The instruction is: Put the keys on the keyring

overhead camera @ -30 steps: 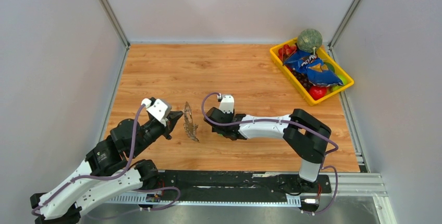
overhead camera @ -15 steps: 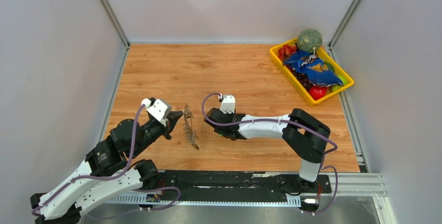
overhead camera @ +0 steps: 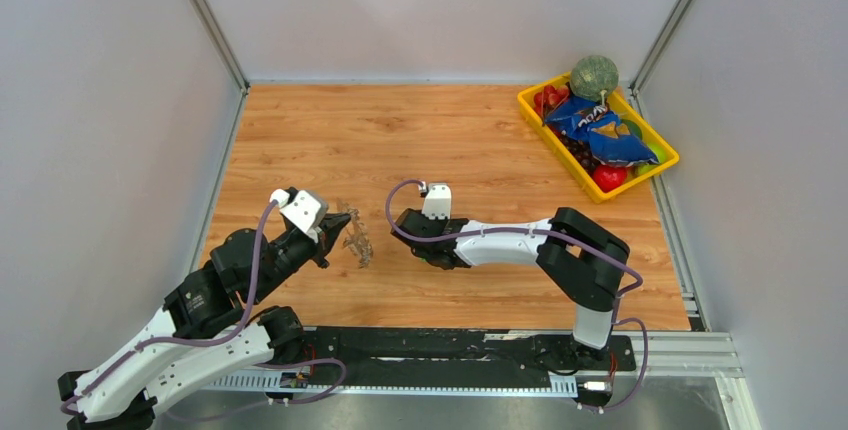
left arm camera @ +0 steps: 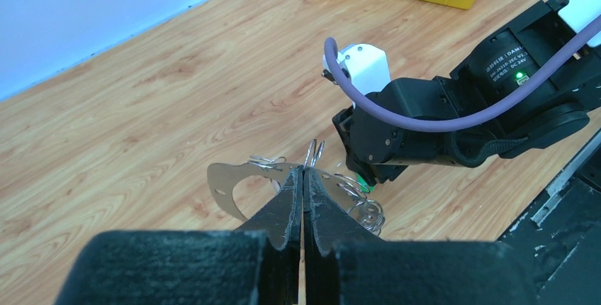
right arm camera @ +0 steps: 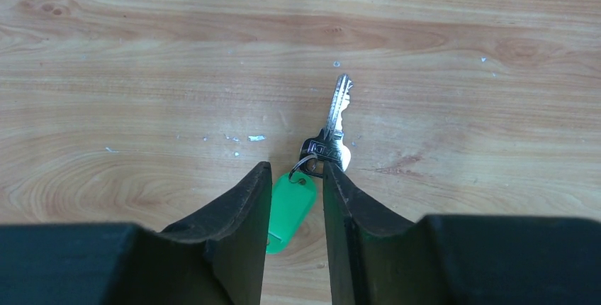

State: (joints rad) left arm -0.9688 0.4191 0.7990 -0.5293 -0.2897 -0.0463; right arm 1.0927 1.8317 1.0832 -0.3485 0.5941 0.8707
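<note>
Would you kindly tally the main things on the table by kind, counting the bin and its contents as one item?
Grippers: 2 (left gripper, right gripper)
Big hoop: 1 (keyring)
Tagged bunch: 1 (keys)
Containers: 1 (yellow bin)
Total: 5

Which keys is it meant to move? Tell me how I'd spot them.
On the wooden table, look under the right gripper. The keys lie at its fingertips; only they carry a bright green tag, unlike those on the keyring nearby.
</note>
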